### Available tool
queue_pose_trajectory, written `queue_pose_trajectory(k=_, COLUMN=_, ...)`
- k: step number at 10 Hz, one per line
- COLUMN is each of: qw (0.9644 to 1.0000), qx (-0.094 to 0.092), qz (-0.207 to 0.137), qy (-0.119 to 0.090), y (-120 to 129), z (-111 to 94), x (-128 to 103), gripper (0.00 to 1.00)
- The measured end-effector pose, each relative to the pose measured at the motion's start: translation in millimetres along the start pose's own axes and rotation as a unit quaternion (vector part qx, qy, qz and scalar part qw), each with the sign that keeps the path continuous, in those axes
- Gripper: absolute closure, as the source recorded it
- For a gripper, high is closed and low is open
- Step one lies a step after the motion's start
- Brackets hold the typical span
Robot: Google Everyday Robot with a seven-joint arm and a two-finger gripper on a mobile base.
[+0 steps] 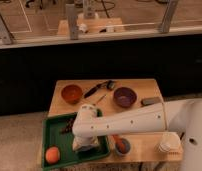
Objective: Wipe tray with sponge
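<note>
The dark-green tray [56,131] lies on the front left of the wooden table [143,141]. My gripper [86,142] is at the end of the white arm, which reaches in from the right. It is down on the tray's front middle. The pale sponge [87,145] shows as a soft block under the gripper, pressed on the tray floor and held there. The arm's wrist hides most of the gripper. An orange ball [52,155] sits in the tray's front left corner, left of the gripper.
A brown bowl [71,93], a purple bowl [125,96] and a black utensil [99,89] stand at the back of the table. A small dish [122,145] sits right of the tray, a white cup [169,143] farther right. A dark item [67,127] lies in the tray.
</note>
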Motion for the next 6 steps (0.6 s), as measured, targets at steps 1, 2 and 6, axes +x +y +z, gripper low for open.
queue_pose_trajectory(k=1, qw=1.0, qx=-0.002, qz=0.007, qy=0.002, y=4, z=2, x=6, gripper=1.0)
queue_pose_trajectory(k=2, qw=0.9999, qx=-0.004, qz=0.015, qy=0.005, y=10, z=5, x=14, gripper=1.0)
queue_pose_trajectory(k=6, qw=0.9996, qx=-0.002, qz=0.018, qy=0.021, y=-11, z=15, x=53, gripper=1.0)
